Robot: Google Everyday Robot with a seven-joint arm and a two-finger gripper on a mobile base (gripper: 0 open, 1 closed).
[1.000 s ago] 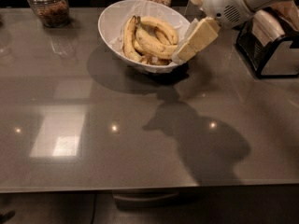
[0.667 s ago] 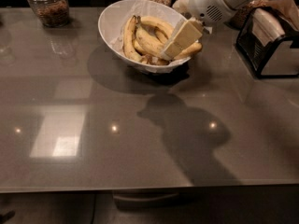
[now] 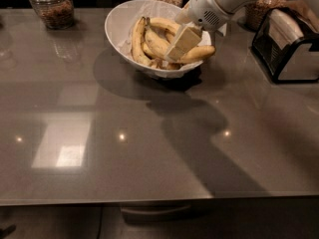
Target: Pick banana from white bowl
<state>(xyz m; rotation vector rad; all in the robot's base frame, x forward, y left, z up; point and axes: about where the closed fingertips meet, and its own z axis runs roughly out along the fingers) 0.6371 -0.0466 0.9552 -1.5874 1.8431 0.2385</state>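
the gripper [image 3: 182,43] has come from the right into the white bowl [image 3: 115,26] at the far edge of the counter [image 3: 149,153]; it is partly open. the banana [image 3: 136,41] lies inside, not yet lifted, so the grasp seems near.

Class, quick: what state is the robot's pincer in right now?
Pincer: over the bowl; partly open; whether holding anything cannot be told.

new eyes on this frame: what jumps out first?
The white bowl heaped with yellow bananas sits at the back centre of the table. The tool dips into it from the upper right, among the bananas. A glass jar stands back left.
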